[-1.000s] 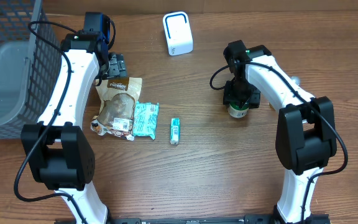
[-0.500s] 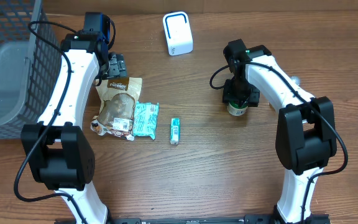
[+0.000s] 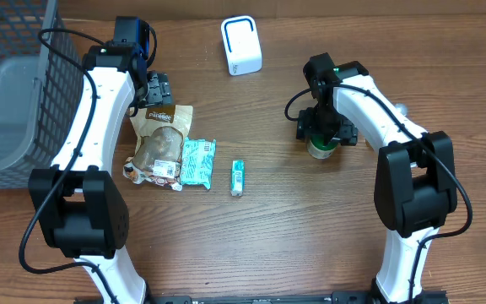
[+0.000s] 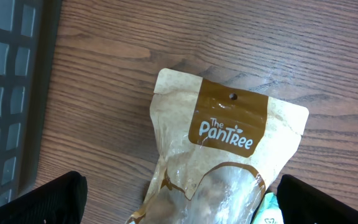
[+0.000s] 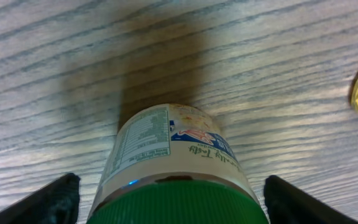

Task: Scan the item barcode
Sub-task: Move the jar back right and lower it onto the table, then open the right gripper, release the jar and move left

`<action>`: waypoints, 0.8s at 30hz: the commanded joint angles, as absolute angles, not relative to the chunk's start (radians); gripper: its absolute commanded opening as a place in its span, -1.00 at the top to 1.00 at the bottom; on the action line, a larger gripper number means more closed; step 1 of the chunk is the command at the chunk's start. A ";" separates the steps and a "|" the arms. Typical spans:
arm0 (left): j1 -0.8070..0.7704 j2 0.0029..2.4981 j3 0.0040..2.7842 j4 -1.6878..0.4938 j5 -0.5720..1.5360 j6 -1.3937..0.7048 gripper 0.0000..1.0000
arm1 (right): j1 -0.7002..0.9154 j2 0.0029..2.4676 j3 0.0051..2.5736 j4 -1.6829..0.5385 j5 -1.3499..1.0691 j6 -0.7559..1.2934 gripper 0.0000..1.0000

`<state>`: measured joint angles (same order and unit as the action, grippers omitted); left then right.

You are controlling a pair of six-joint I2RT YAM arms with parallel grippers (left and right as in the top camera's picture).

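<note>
- A dark grey wire basket is seen at the far left of the table, outside the left arm and well apart from anything to be scanned.
- The left gripper is held above the top edge of a brown paper snack pouch with a clear window. Its fingers are spread wide and nothing is held between them.
- A teal foil packet is found touching the pouch's right edge, and a small green-and-white tube lies just beside that, its long axis running away from the robot.
- A white box-shaped barcode scanner is placed at the far edge, between the two arms and well apart from both grippers.
- The right gripper is positioned directly over a small upright jar with a green cap and a printed label. Its fingers are opened wide to either side of the cap, with gaps showing, so the jar is judged not to be gripped.
- The jar's long axis is vertical, with the cap pointed up at the wrist camera. No barcode can be made out on the label.
- The right arm is by far the nearer to the jar. The scanner lies to the jar's left and further from the robot, so a carry that way is judged to be what a scan needs.
</note>
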<state>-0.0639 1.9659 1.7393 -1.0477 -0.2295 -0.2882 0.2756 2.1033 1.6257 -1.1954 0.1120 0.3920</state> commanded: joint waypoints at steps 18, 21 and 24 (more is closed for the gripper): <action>-0.068 1.962 1.751 -1.046 -0.243 -0.288 -1.00 | 0.272 2.097 1.622 -0.783 0.063 0.302 -1.00; -0.068 1.962 1.751 -1.046 -0.243 -0.288 -0.99 | 0.277 2.097 1.622 -0.737 -0.109 0.303 -1.00; -0.068 1.962 1.751 -1.046 -0.243 -0.288 -0.99 | 0.292 2.097 1.622 -0.723 -0.229 0.307 -0.95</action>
